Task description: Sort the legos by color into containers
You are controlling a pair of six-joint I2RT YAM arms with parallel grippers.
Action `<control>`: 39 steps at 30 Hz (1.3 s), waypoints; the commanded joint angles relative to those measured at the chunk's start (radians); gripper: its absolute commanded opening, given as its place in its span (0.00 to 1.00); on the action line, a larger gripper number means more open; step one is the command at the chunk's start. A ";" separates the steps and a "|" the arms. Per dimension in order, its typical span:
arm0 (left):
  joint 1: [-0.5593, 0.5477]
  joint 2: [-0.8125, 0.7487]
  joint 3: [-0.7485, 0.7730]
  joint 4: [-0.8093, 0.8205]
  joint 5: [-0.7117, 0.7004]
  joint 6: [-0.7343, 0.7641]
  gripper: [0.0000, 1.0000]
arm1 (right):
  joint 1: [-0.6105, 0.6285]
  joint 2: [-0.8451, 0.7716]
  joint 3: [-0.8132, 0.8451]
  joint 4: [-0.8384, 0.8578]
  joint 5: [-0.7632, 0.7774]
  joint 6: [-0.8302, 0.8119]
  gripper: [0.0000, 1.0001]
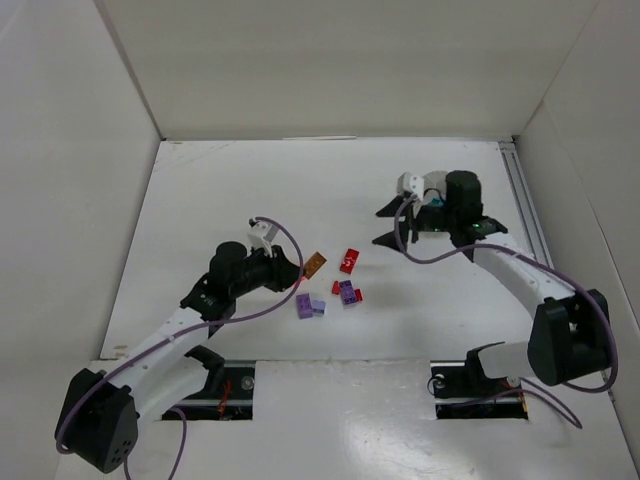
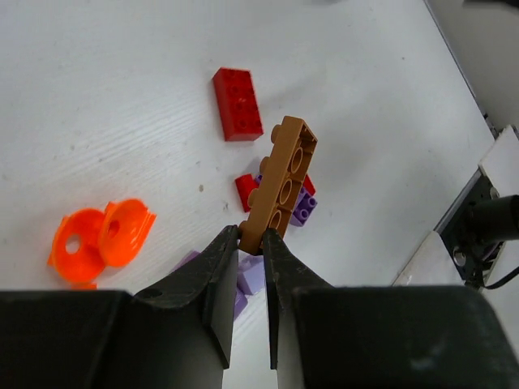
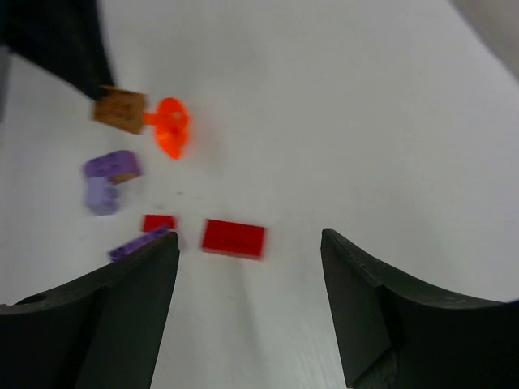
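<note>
White-walled enclosure, white surface (image 1: 200, 200). Left claw (image 2: 251, 239) clamped on end of brown-orange brick (image 2: 282, 185), near red brick (image 2: 238, 104) and purple bricks (image 1: 309, 306) mid-surface. Right claw (image 3: 250, 239) spread wide, empty, well apart.

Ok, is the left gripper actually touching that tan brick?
Touching. The left wrist view shows the left gripper pinching the near end of the tan brick, with no gap.

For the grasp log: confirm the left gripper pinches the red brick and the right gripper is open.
Not quite. The left wrist view shows the left gripper pinching the orange-brown brick; the red brick lies loose on the table. The right gripper is open.
</note>
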 commanded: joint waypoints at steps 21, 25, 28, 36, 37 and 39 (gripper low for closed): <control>-0.168 0.088 0.182 0.095 -0.056 0.167 0.00 | 0.398 0.245 0.150 -0.034 -0.023 0.032 0.43; -0.168 0.088 0.182 0.095 -0.056 0.176 0.00 | 0.409 0.245 0.161 -0.025 -0.023 0.032 0.16; -0.168 0.088 0.182 0.095 -0.066 0.176 0.00 | 0.409 0.224 0.161 -0.025 -0.023 0.023 0.02; -0.168 0.076 0.157 0.104 -0.115 0.113 0.71 | 0.313 0.181 0.138 -0.025 0.020 0.032 0.00; -0.168 0.064 0.146 0.104 -0.126 0.095 0.81 | 0.288 0.181 0.138 -0.025 0.020 0.032 0.00; -0.168 0.055 0.133 0.080 -0.167 0.075 0.94 | 0.207 0.158 0.127 -0.042 0.041 0.032 0.00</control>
